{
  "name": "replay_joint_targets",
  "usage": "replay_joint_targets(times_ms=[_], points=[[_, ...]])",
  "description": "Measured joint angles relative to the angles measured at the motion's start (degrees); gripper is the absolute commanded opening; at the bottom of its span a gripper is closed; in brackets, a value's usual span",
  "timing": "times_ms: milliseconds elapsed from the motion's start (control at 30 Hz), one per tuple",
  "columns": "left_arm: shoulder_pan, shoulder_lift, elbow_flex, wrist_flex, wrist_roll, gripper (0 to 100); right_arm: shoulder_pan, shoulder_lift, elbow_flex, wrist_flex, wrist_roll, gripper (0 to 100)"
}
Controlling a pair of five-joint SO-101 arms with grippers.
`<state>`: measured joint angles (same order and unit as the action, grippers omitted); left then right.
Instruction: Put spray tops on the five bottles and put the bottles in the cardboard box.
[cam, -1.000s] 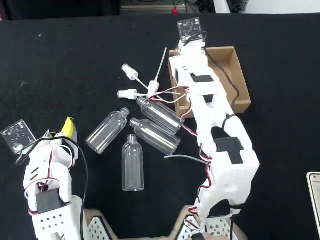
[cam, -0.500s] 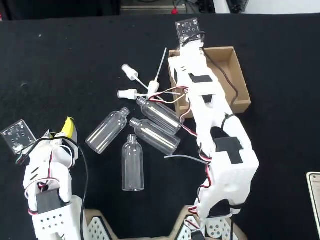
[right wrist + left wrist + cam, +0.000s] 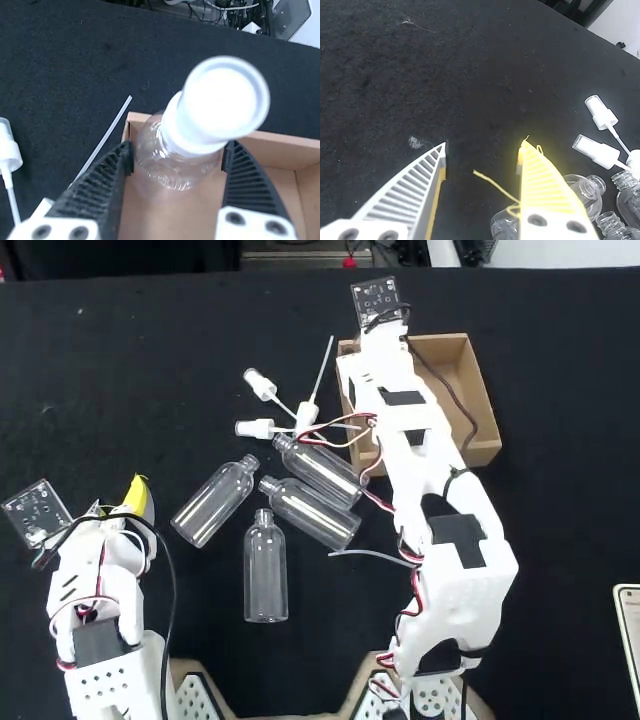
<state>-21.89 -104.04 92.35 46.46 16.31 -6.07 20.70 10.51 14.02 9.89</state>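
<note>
My right gripper (image 3: 177, 150) is part open around a clear bottle (image 3: 165, 162) with a white spray top (image 3: 225, 100), upright over the near corner of the cardboard box (image 3: 285, 150). From above, the right arm (image 3: 400, 410) stretches over the box (image 3: 485, 405). Several uncapped clear bottles lie on the black table: one (image 3: 213, 502), another (image 3: 266, 565), a third (image 3: 310, 512). Loose spray tops (image 3: 260, 385) (image 3: 255, 427) lie beyond them. My left gripper (image 3: 484, 147) stands open low over bare table, away from the bottles (image 3: 585, 187).
A loose white dip tube (image 3: 370, 556) lies by the right arm's base. Another long tube (image 3: 322, 365) sticks out from a spray top (image 3: 307, 415) beside the box. A white object (image 3: 630, 625) sits at the right edge. The table's far left is bare black cloth.
The right arm has shifted very slightly over the box with the bottle. The left arm and the table's things are unchanged.
</note>
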Motion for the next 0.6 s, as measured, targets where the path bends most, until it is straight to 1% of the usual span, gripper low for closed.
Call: replay_joint_targets(times_ms=[133,367,467,600], points=[[0.0,0.0,0.0,0.0,0.0,23,0.0,0.0,0.18,2.73,0.0,25.8],[0.0,0.0,0.0,-1.41,0.0,23,0.0,0.0,0.26,3.25,0.0,25.8],[0.0,0.0,0.0,-1.58,0.0,23,0.0,0.0,0.26,5.1,-0.18,25.8],[0.0,0.0,0.0,-1.58,0.0,23,0.0,-0.26,0.26,7.56,-3.78,25.8]])
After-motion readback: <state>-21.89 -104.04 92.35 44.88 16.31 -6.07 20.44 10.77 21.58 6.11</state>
